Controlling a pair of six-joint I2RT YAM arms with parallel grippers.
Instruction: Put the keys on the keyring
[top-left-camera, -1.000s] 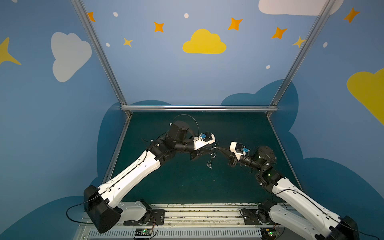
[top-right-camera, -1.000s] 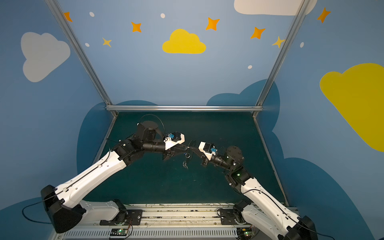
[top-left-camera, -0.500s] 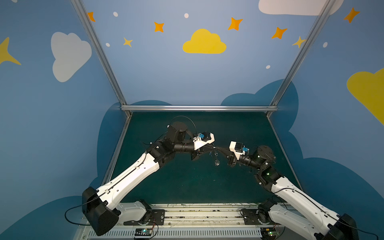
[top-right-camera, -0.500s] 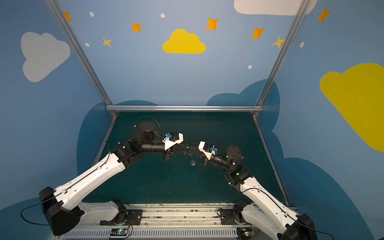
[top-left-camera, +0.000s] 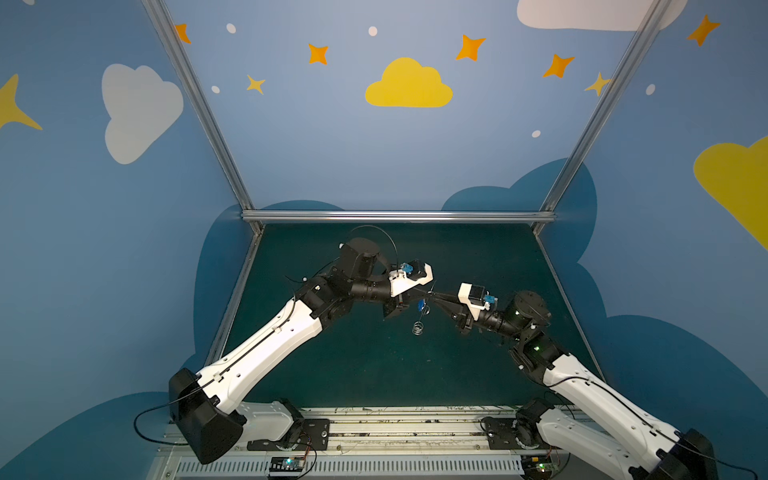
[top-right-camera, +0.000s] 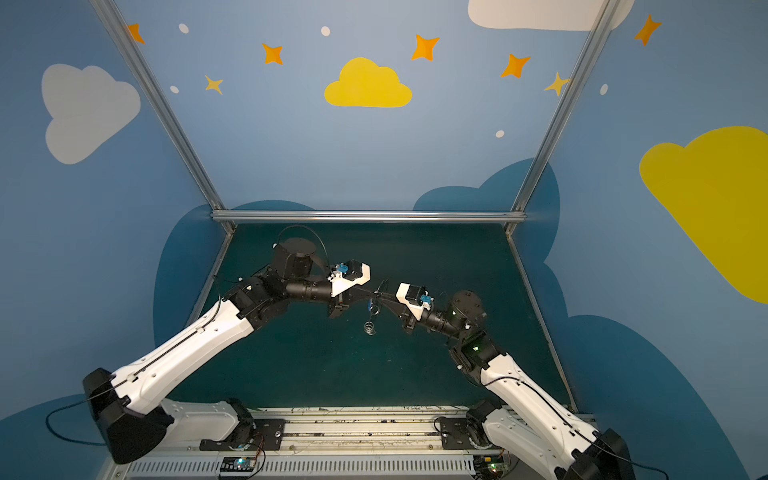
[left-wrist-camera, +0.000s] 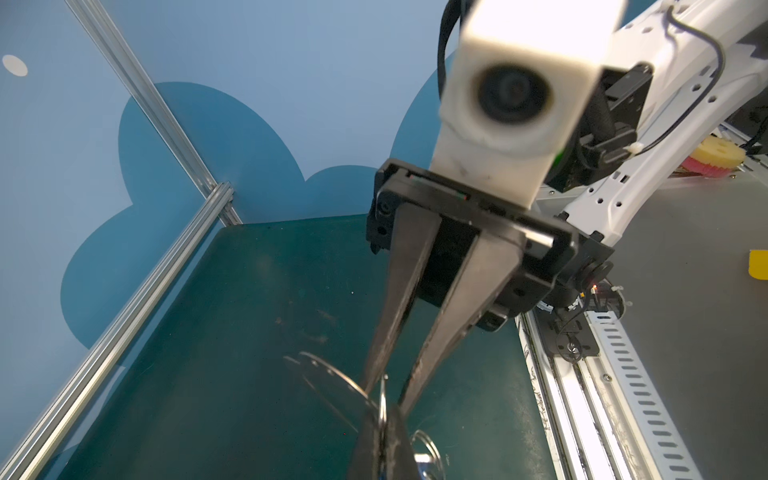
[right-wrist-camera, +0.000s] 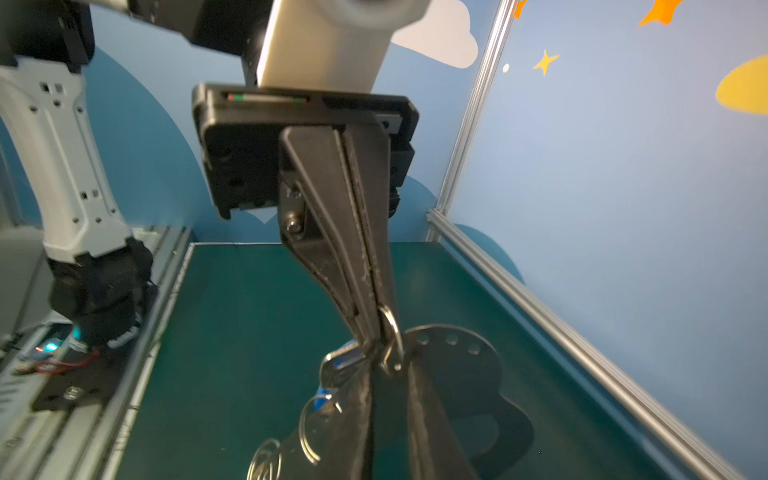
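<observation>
You have both pincers meeting tip to tip above the middle of the green worktop (top-left-camera: 374, 374). Your left pincer (right-wrist-camera: 374, 345) is clenched on the keyring (right-wrist-camera: 469, 374), pinching one of its split rings (right-wrist-camera: 392, 332). Your right pincer (left-wrist-camera: 390, 392) is released, with its fingers (right-wrist-camera: 361, 415) parted on either side of that ring. In both top views the keyring's grey plate shows edge-on as a thin sliver slanting up from the tips. In the right wrist view its flat face is towards the camera, and the edge with the row of holes lies nearest the left pincer's tips. The key (top-left-camera: 421, 306) hangs just under the meeting point with its long axis roughly downward. You cannot tell which end is uppermost. More loose rings (top-left-camera: 417, 328) dangle below the key, clear of the worktop. The crossed fingers hide the spot where the key joins the ring.
</observation>
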